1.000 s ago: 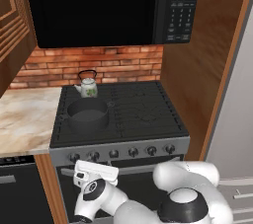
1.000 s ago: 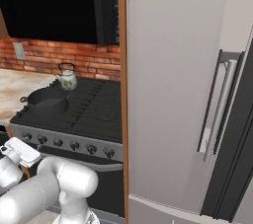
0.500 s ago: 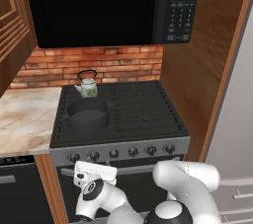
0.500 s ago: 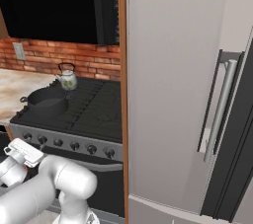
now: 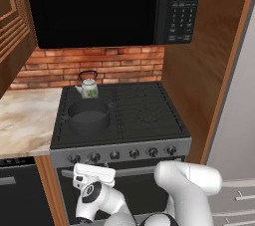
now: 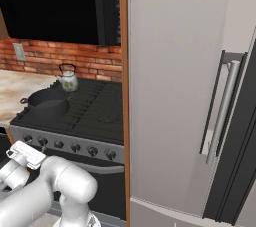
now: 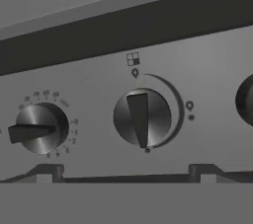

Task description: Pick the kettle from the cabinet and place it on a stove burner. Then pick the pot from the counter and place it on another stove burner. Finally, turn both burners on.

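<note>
The kettle (image 5: 89, 86) stands on the back left burner (image 5: 88, 95) of the stove (image 5: 149, 113), upright, with its black handle arched over it. In the right base view the kettle (image 6: 68, 81) is near the brick wall (image 6: 45, 60). The pot (image 5: 88, 115) sits on the front left burner just in front of the kettle, open and with no lid; from the right side the pot (image 6: 46, 102) shows one small loop handle toward the worktop (image 6: 12, 88). The pot and the kettle are close, and I cannot tell if they touch.

The worktop (image 5: 22, 123) lies to the left of the stove. Along the steel front runs a row of knobs (image 5: 124, 154). My hand (image 5: 93, 176) is low in front of this row, below the left knobs. My claw is spread wide and pinches nothing; its tips I cannot make out in the pictures.

In the hand view a round knob (image 7: 142, 117) is in the middle, its dark pointer going nearly straight up and down. A second knob (image 7: 38, 129) is to its left, with small numbers around it and the pointer lying sideways. An edge of a third knob (image 7: 245, 99) is at the right.

Above the stove hangs the black microwave (image 5: 107, 6). A wooden cabinet (image 5: 15, 26) is at the upper left, and a grey fridge (image 6: 190, 91) stands at the right of the stove.
</note>
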